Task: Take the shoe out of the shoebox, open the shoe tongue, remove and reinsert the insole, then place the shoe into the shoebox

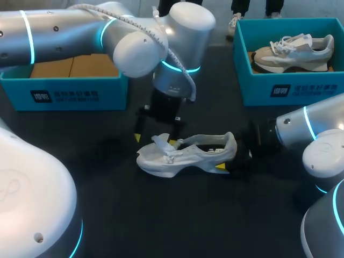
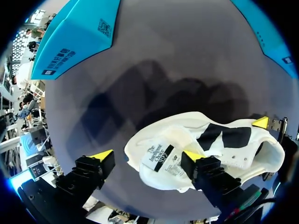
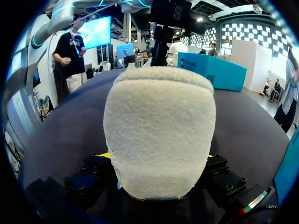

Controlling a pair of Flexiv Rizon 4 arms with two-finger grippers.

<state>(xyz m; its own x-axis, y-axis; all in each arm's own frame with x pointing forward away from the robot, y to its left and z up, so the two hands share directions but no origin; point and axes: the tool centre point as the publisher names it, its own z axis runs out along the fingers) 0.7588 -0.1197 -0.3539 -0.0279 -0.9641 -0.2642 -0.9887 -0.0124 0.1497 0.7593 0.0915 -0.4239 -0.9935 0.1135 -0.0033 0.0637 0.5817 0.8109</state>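
In the head view, a white fabric shoe [image 1: 188, 153] stands upright on the dark table [image 1: 188, 215], outside both boxes, toe toward the left arm's side. The left gripper [image 1: 155, 141] hangs over its front with the fingers spread wide, by the raised shoe tongue [image 1: 161, 142]. The right gripper [image 1: 232, 158] comes in low from the right and clamps the heel. The left teal shoebox [image 1: 64, 91] stands at the far left with bare cardboard inside. The right teal shoebox [image 1: 290, 80] at the far right holds a beige-and-white sneaker [image 1: 293, 54].

In the left wrist view, the left gripper [image 2: 147, 155] is released. One fingertip [image 2: 192, 155] is over the shoe tongue [image 2: 161, 161], whose printed label faces up, and the other stands apart over bare table [image 2: 154, 60]. The shoe [image 2: 243, 156] shows its dark opening, with one yellow tip of the right gripper [image 2: 260, 122] at the heel.

In the right wrist view, the fuzzy off-white heel of the shoe [image 3: 159, 121] rises between the fingers of the right gripper [image 3: 159, 161], which press it from both sides.
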